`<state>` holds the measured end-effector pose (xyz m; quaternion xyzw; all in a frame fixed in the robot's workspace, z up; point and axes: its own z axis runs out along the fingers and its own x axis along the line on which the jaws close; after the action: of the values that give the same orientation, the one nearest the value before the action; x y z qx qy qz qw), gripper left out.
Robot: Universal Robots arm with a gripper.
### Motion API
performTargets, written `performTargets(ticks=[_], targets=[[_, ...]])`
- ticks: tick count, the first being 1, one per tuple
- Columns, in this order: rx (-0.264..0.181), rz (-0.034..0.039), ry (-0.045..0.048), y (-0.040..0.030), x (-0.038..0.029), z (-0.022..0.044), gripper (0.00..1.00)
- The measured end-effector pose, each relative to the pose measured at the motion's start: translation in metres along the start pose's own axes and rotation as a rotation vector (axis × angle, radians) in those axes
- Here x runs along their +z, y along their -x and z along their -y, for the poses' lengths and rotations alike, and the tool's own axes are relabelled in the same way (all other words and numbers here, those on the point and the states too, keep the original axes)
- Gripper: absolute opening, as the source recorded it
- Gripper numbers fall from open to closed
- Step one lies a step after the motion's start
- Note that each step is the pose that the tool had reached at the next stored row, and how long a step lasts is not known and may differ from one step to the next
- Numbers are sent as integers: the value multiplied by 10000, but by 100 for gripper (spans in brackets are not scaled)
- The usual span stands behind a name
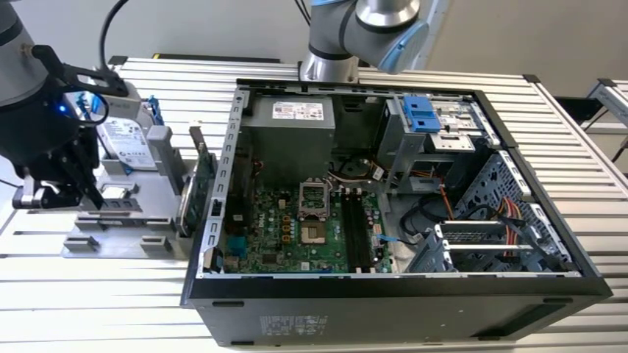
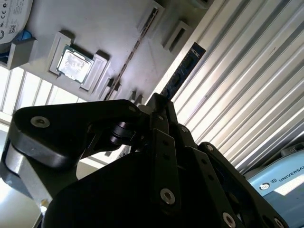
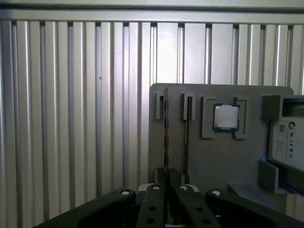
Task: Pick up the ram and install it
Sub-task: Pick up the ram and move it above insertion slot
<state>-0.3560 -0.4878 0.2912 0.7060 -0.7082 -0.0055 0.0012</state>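
A: Where is the ram rel. to the gripper?

B: Right between the fingers. In the second wrist view the ram (image 2: 184, 69) comes straight out from the tip of the gripper (image 2: 159, 102), and the jaws look pressed together on its near part. I judge it is clamped, not only touched.

A: Long axis?

B: It runs flat along the table (image 3: 71, 118), parallel to the slats. The first wrist view gives it edge-on, as a thin brownish line. A second stick (image 3: 186, 137) stands just beside it, also parallel, in its slot on the grey fixture (image 3: 223, 161).

A: So is the ram in its slot or not?

B: Prob. out. Its far end does not line up w/ the end bracket and sits over the fixture's edge, so I think it hangs a bit above. I cannot be fully sure.

A: How does it look?

B: Long, narrow, thin, a dark-blue board w/ black chips on the face. The sticker I cannot make out.

A: And the computer case?

B: The computer case (image 1: 393, 283) is open, well apart, toward the exterior view's right of the fixture. The long black slots (image 1: 355, 228) on its board seem to run across the slats, i.e. approx. crosswise to the ram's axis.
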Motion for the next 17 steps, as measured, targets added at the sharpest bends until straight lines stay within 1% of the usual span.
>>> performTargets(ticks=[14,17], targets=[[5,-2,1,1,-81,-1,0],[7,0,-2,1,-83,-1,0]])
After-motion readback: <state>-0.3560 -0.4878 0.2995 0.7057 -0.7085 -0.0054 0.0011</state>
